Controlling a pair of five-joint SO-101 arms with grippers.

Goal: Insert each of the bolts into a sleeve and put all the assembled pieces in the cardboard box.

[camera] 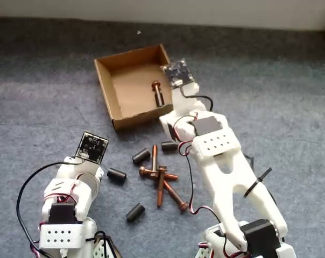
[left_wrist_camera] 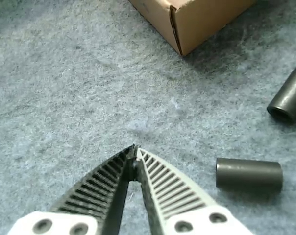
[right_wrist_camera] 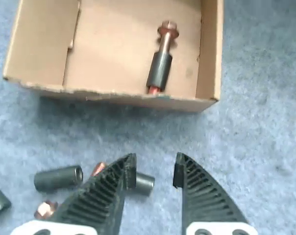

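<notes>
The sleeve [right_wrist_camera: 144,183] beside the spread right hand [right_wrist_camera: 154,164] looks stiff, smooth and light (apt to roll), so pinch mid-barrel; left hand [left_wrist_camera: 135,152] pressed together, box [camera: 105,91] at twelve o'clock from bolts [camera: 160,189].

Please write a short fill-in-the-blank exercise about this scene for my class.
The cardboard box holds ___ assembled piece.
The left gripper is ___.
The right gripper is ___.
___ loose sleeves lie on the carpet.
Missing words: one; shut; open; four.
</notes>
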